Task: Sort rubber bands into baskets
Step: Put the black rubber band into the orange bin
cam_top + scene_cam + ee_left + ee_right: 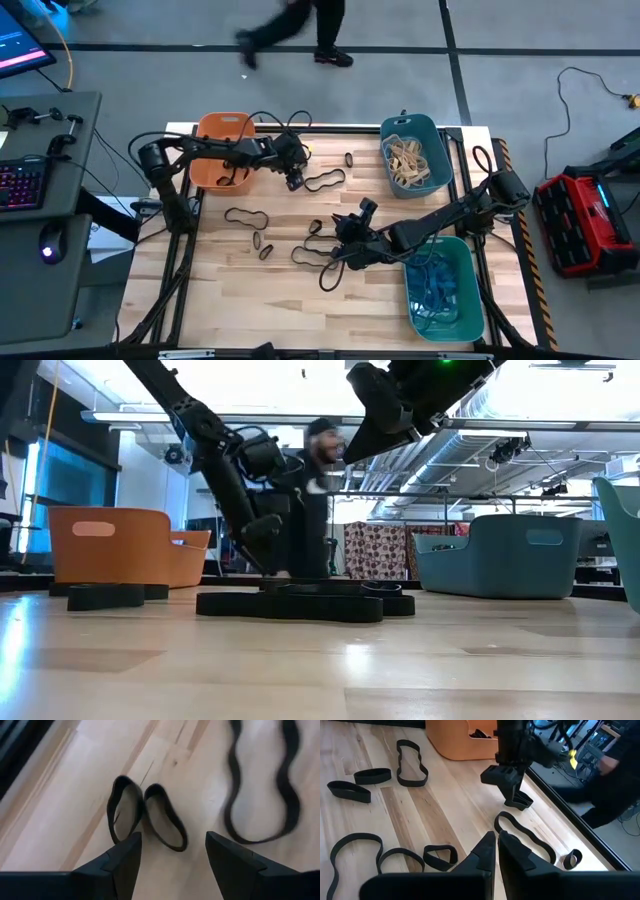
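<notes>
The sorting is judged partly done. Tan bands (406, 158) are heaped in the teal basket (437, 133) at the table's far right corner, blue bands (436, 288) are piled in the green basket (468, 262) at the near right corner, and some black bands (226, 180) can be seen in the orange basket (205, 127) at the far left corner. No tan or blue bands are seen loose on the table (230, 320).

Three baskets are counted. About nine black bands (245, 216) are left loose across the middle of the table, some long and wavy, some short; where they overlap near the right arm, an exact count cannot be made.

The left gripper (172, 851) is held low near the far edge beside the orange basket, its jaws partly open and empty above a pair of short black loops (145, 812), with a long loop (324, 180) lying just beside. The right gripper (496, 851) is held over the middle of the table with its jaws pressed together; nothing is seen between them.
</notes>
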Controlling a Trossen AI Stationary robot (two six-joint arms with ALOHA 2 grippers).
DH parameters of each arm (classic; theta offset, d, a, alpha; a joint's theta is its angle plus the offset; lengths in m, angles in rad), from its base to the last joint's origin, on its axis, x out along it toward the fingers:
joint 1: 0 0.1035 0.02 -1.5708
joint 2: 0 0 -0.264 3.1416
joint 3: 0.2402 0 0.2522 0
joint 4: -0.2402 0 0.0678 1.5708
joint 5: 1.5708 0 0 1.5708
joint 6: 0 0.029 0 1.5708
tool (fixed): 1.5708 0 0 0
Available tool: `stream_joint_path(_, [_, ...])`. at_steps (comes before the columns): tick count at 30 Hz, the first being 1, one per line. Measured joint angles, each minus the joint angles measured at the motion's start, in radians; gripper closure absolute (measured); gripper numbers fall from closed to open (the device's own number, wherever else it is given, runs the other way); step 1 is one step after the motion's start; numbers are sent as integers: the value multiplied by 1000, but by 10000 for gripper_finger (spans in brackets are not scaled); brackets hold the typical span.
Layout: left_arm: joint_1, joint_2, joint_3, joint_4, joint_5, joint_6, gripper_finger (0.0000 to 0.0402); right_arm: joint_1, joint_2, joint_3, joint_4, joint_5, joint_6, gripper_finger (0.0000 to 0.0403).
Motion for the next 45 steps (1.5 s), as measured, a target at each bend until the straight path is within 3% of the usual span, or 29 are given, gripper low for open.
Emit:
stream_joint_path(12, [11, 81, 0, 83, -7, 4, 205, 0, 0, 0, -7, 0, 2, 394])
stream_joint_path(16, [11, 76, 0, 94, -33, 16, 262, 0, 0, 0, -8, 0, 2, 394])
stream_joint_path(22, [5, 76, 0, 88, -45, 76, 382, 0, 0, 0, -9, 0, 2, 394])
stream_joint_path(25, [-4, 60, 0, 74, -46, 89, 392, 0, 0, 0, -10, 0, 2, 394])
stream_joint_path(36, [-44, -180, 0, -91, -52, 90, 399, 0, 0, 0, -21, 0, 10, 394])
stream_joint_path(45, [-24, -454, 0, -361, -194, 46, 400, 0, 1, 0, -30, -6, 28, 394])
